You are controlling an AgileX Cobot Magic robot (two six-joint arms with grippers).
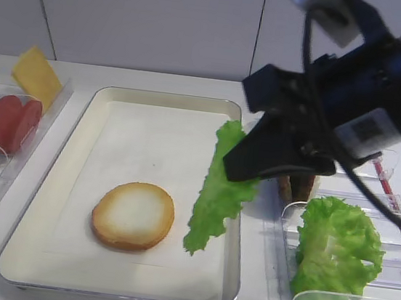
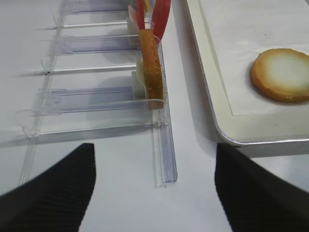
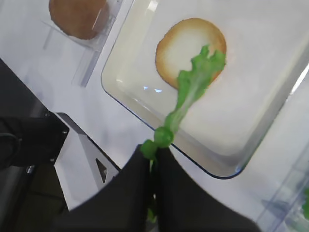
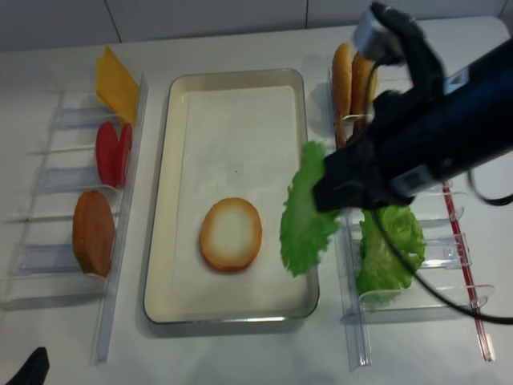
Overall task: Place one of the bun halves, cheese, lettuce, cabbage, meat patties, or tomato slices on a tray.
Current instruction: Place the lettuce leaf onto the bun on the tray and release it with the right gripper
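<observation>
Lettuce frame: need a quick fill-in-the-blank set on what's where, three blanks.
1. The right hand is shut on the ___.
2. On the tray lies one bun half, its ___ face up.
3. The lettuce leaf hangs over the tray's ___ edge in the exterior high view.

Missing words: lettuce leaf; cut; right

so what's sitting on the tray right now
One bun half lies cut face up on the paper liner of the tray. The lettuce leaf hangs over the right rim from the right gripper, hiding the strip of tray beneath it.
</observation>
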